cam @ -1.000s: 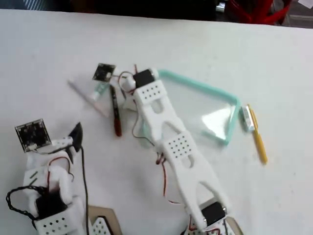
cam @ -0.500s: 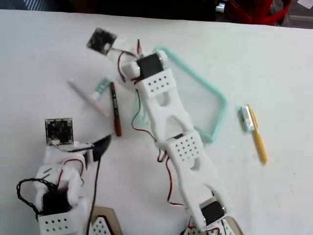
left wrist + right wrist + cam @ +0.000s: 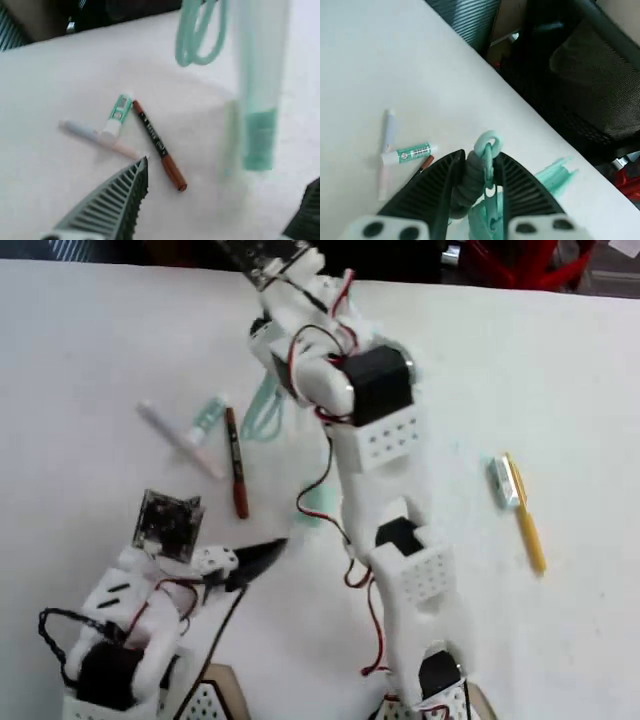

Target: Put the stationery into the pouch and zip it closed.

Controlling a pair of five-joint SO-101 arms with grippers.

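The right hand [image 3: 481,157] pinches the soft, clear pouch [image 3: 485,212] at its mint zipper edge, hanging it above the white desk [image 3: 520,370]. The left hand [image 3: 225,190], with its ribbed fingers spread, hovers near a slim brown pen [image 3: 159,147], a stubby mint tube [image 3: 116,116] and a pale marker [image 3: 92,136]. A yellow pen [image 3: 527,520] lies well apart.

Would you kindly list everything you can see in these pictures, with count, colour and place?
pouch: 1, clear with teal edging, hanging over the table from the right claw
brown pen: 1, brown, on the table beside the tube
tube: 1, teal and white, between the two pens
pale pen: 1, whitish, against the tube
yellow pen: 1, yellow, apart from the other pens
small block: 1, pale, beside the yellow pen's end
table: 1, white
left claw: 1, black, open, near the brown pen
right claw: 1, black, shut on the pouch's loop
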